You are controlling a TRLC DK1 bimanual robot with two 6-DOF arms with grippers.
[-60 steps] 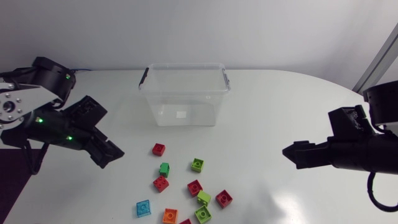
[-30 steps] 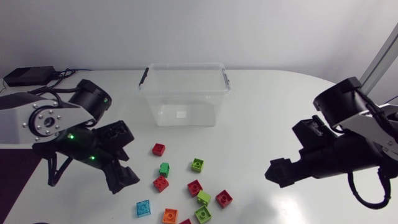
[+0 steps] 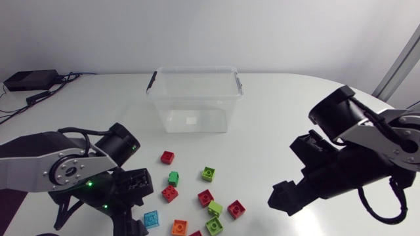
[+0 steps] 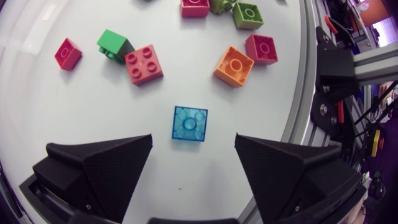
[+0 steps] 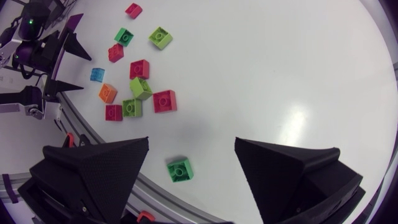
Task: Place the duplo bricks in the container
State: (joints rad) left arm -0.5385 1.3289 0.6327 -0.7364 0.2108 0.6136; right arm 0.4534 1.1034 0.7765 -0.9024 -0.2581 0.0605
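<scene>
The clear plastic container (image 3: 194,98) stands open at the back middle of the table. Several duplo bricks lie scattered in front of it, among them a red one (image 3: 167,157), a green one (image 3: 173,177) and a light green one (image 3: 209,173). My left gripper (image 4: 193,155) is open, low over the table, with the blue brick (image 4: 189,124) just ahead of its fingertips. An orange brick (image 4: 234,65) lies a little farther on. My right gripper (image 3: 283,198) hangs open to the right of the bricks. A green brick (image 5: 179,170) lies under it by the table's edge.
The table's near edge with its metal rail (image 4: 305,93) runs close beside the blue and orange bricks. A bare stretch of white table (image 3: 275,124) separates the container from my right arm. In the right wrist view my left gripper (image 5: 59,62) shows beyond the bricks.
My left arm has swung from the left side forward to the near edge, bringing its gripper to the blue brick. My right arm has moved in and forward toward the bricks.
</scene>
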